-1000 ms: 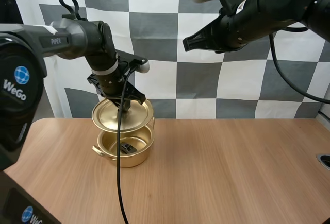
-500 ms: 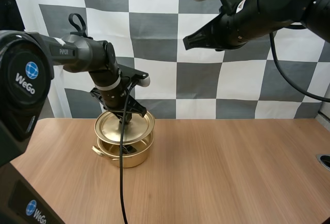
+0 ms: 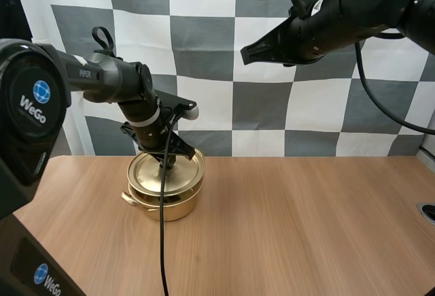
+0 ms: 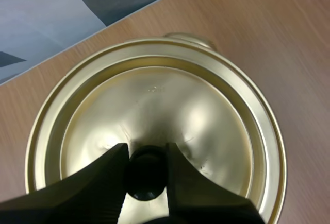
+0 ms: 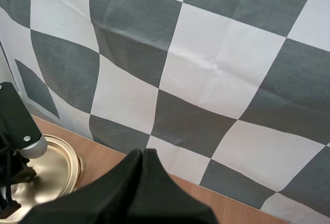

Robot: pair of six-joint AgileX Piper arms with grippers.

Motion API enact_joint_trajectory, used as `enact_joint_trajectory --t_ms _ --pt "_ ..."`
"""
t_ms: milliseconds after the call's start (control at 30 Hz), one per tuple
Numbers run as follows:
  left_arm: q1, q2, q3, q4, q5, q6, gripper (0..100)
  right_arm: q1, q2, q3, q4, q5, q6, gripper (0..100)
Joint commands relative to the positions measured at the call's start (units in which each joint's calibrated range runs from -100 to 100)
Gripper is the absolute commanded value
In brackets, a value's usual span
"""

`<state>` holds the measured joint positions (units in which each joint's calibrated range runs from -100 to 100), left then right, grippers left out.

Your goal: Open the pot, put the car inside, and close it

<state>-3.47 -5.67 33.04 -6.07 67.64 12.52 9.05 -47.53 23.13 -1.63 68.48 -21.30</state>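
A gold pot (image 3: 163,202) stands at the back left of the table with its gold lid (image 3: 166,172) held just above its rim. My left gripper (image 3: 165,164) is shut on the lid's black knob (image 4: 146,171), one finger on each side of it. Seen from the left wrist, the lid (image 4: 154,116) covers the pot's mouth, and one pot handle (image 4: 189,39) peeks out past its rim. The car is mostly hidden. High above the table's middle, my right gripper (image 3: 246,56) hangs shut on nothing, its fingers (image 5: 138,183) lying together as one wedge.
The wooden table (image 3: 285,228) stretches bare to the right of and in front of the pot. A round dark opening (image 3: 428,212) sits at the table's right edge. The right wrist view catches the lid's edge (image 5: 62,170) beside my left arm.
My left gripper has lowered the lid from above the open pot down to just above its rim, hiding most of the inside. The right arm has stayed still.
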Motion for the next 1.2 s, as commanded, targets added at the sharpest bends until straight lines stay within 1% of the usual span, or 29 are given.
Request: enact_joint_trajectory --t_ms 0,167,1033,1100,1167 --pt "0.05 0.63 0.04 -0.30 -0.05 -0.04 0 -0.02 0.02 -0.04 0.50 0.14 0.04 0" --pt "0.05 3.14 0.04 -0.43 0.53 -0.04 0 -0.02 0.02 -0.04 0.50 0.14 0.04 0" --pt "0.05 3.15 0.04 -0.43 3.23 -0.04 0 -0.02 0.02 -0.04 0.93 0.11 0.04 0" --pt "0.05 3.15 0.04 -0.43 3.23 -0.04 5 -0.02 0.02 -0.04 1.30 0.12 0.04 0" --pt "0.05 3.15 0.04 -0.43 3.23 -0.04 13 -0.02 0.02 -0.04 1.63 0.31 0.04 0"
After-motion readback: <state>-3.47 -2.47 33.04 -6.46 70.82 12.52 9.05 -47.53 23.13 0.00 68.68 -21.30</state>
